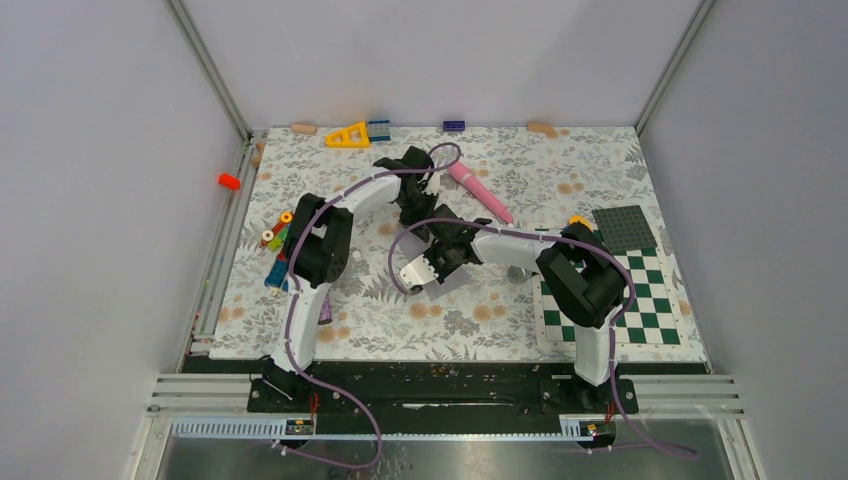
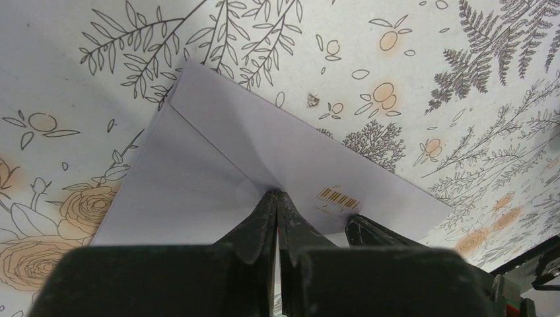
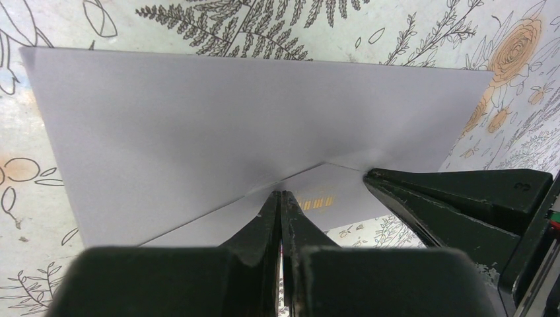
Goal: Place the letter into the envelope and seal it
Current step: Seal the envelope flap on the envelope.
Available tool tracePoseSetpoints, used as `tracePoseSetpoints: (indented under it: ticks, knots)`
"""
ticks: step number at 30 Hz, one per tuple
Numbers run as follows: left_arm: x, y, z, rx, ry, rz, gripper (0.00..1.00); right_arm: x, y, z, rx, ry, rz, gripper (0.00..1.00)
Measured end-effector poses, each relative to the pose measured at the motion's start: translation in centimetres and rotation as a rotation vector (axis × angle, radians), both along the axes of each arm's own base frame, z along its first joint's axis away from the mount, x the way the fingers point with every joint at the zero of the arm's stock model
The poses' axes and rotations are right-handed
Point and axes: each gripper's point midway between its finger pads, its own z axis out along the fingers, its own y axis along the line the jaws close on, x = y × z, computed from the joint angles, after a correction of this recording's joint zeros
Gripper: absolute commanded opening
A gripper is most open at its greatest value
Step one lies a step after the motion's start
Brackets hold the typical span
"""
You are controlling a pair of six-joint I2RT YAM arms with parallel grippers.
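Envelope (image 2: 218,152) is just left of the checkerboard mat (image 1: 640,300), on or just above the floral counter (image 2: 462,79), can't tell which. Pale grey-lavender, wider than tall, diagonal flap creases, small orange barcode (image 2: 338,198) at the flap point. Left fingers (image 2: 261,221) are pressed together, tips on the paper beside the barcode. Right fingers (image 3: 264,221) same. Can't tell if paper is caught between.

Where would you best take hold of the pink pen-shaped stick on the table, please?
Probably grip the pink stick around its middle, straight down from above, jaws across its narrow width: it lies flat on the table, long, slim and diagonal, so its long sides are the graspable faces.
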Motion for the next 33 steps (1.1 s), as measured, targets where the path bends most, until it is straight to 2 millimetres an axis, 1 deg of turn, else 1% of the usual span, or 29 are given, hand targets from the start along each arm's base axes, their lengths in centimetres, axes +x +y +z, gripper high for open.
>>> tracePoseSetpoints:
  ticks: [5, 16, 20, 24, 33]
  knots:
    - [-0.3, -0.2, 0.0, 0.001, -0.008, -0.029, 0.00, 0.0, 0.0, 0.0, -0.001, 0.001, 0.000, 0.00]
    - [-2.9, -1.2, 0.0, 0.004, 0.028, -0.115, 0.00, 0.0, 0.0, 0.0, -0.001, 0.000, 0.000, 0.00]
    - [-3.6, -1.3, 0.0, 0.003, 0.035, -0.132, 0.00, 0.0, 0.0, 0.0, 0.000, 0.000, 0.000, 0.00]
    - [-3.8, -1.2, 0.0, 0.007, 0.037, -0.138, 0.00, 0.0, 0.0, 0.0, 0.000, 0.000, 0.000, 0.00]
    - [-3.5, -0.9, 0.0, 0.016, 0.034, -0.119, 0.00, 0.0, 0.0, 0.0, 0.000, 0.000, 0.000, 0.00]
